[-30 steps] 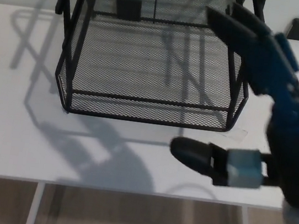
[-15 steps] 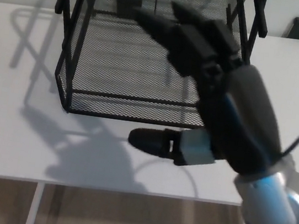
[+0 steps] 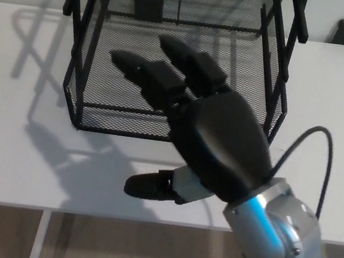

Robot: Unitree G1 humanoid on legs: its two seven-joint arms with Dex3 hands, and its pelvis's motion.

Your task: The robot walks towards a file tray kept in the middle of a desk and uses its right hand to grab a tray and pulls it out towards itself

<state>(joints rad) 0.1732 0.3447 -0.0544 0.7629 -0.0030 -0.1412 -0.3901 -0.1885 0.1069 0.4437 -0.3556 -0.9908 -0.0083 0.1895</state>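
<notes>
**Right hand positioned over the tray front, grasp not yet made**

At the left we see bare white desk (image 3: 9,145) and the hand's shadow falling on it below the tray. No left hand appears in the head view.

In the centre stands the black mesh file tray (image 3: 104,62), resting on the desk with its front rail (image 3: 123,109) facing us. It sits in the same place as a second ago.

We note the main change at centre-right: the right hand (image 3: 191,132) has swung leftward from the tray's right corner and now sits across the front middle. Its two fingers (image 3: 147,74) reach over the front rail above the mesh floor, while the thumb (image 3: 148,186) points left, below and in front of the rail. The hand is spread wide and holds nothing.

We judge that this brackets the rail between fingers and thumb. The hand must lower and close before any pull toward us can begin.
</notes>
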